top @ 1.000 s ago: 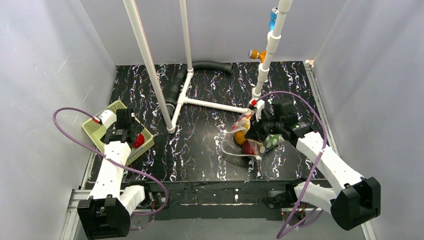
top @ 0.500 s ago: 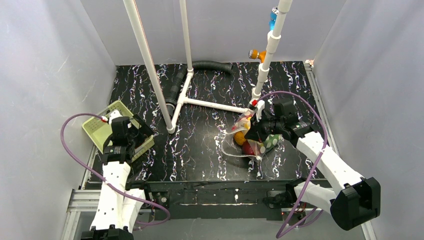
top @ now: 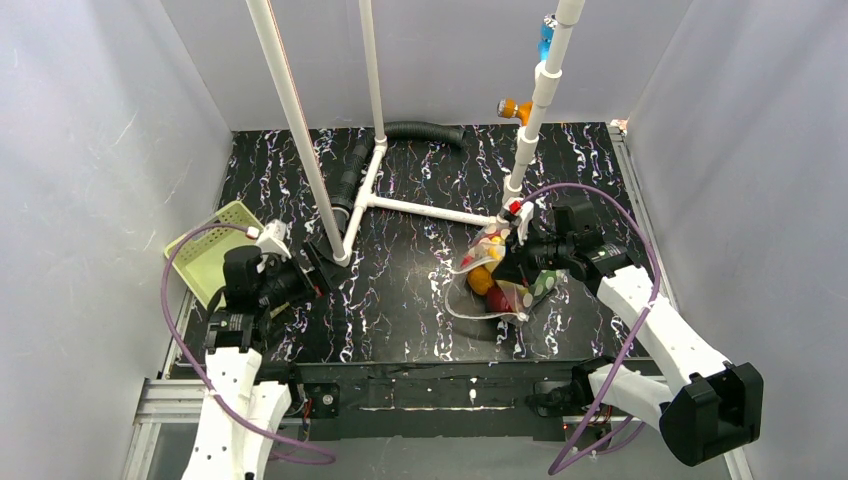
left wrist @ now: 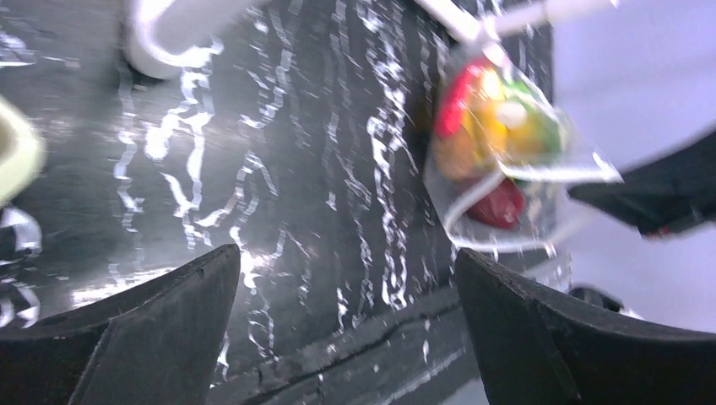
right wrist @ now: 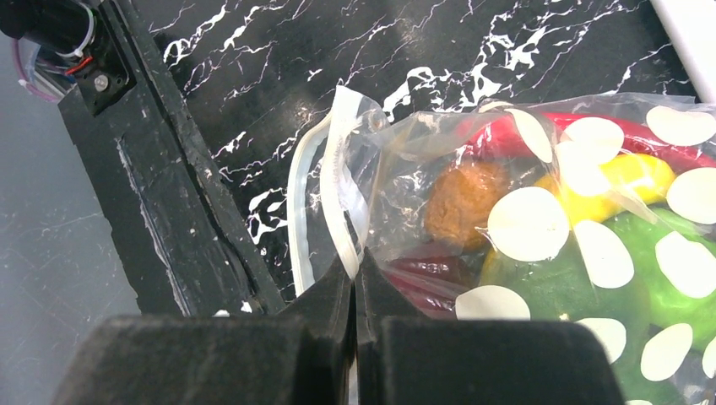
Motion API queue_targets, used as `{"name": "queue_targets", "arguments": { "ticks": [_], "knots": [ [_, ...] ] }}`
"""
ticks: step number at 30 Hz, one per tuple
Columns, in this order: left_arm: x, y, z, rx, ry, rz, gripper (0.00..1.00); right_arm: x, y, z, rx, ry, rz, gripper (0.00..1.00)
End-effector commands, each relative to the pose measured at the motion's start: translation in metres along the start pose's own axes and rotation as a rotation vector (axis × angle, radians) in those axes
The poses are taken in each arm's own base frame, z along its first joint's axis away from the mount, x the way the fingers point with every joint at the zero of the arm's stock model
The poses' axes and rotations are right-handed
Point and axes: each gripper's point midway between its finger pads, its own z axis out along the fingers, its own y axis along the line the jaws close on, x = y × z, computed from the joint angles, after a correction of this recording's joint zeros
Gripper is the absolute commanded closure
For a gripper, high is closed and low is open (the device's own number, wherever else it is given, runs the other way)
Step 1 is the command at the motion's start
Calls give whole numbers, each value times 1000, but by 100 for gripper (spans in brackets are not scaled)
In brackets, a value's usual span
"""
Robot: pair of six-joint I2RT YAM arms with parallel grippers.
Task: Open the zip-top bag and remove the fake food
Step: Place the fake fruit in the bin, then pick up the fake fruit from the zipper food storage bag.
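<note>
While you size up the next move, take stock as follows.

Walls [top: 90, 150]: pale grey, closing in the left, far and right sides.

Counter [top: 400, 310]: black, white-veined and glossy. Thin plastic will probably slide on it.

White pipe frame [top: 420, 207]: uprights and a T of tubing across the far half.

Basket [top: 205, 255]: pale green and perforated, at the left edge beside the left arm.

Zip-top bag [right wrist: 540, 219]: clear with white dots, lying right of centre toward the right edge. Its long axis runs roughly far to near, and the zip rim faces the left edge.

Right gripper [right wrist: 355, 283]: fingers together, clamped on one lip of the zip rim.

Left gripper [left wrist: 344, 270]: fingers apart and holding nothing. It is well apart from the bag, which lies straight ahead of it toward the right edge. You would probably bring this one across to take the free lip, as the right arm is occupied.

Fake food [right wrist: 473, 202]: all inside the bag except one red piece in the basket. It includes a red chili and yellow, green, brownish and dark red pieces.
</note>
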Motion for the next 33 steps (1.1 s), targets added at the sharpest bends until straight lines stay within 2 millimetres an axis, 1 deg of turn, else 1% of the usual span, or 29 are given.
{"name": "queue_targets", "arguments": {
  "ticks": [1, 5, 10, 15, 19, 24, 25, 28, 32, 33],
  "knots": [
    [38, -40, -13, 213, 127, 103, 2, -9, 11, -7, -52, -22, -53, 99],
    [60, -49, -16, 235, 166, 186, 2, -8, 15, -12, -61, -28, -93, 99],
    [80, -65, -9, 286, 221, 247, 2, -8, 17, -19, -71, -52, -140, 99],
    [94, -88, -3, 325, 260, 361, 2, 1, 14, -18, -85, -51, -121, 99],
    [107, -109, 1, 365, 256, 459, 2, 0, 11, -20, -85, -53, -112, 99],
    [124, -135, 9, 421, 242, 541, 2, 6, 10, -18, -95, -44, -98, 99],
    [130, -141, 10, 438, 245, 564, 2, 6, 10, -18, -96, -43, -97, 99],
    [140, -158, 17, 477, 219, 612, 2, 6, 11, -19, -99, -47, -99, 99],
    [148, -177, 32, 503, 151, 642, 2, 6, 9, -20, -87, -47, -98, 99],
    [149, -184, 36, 522, 133, 642, 2, 6, 8, -20, -85, -47, -96, 99]
  ]
}}
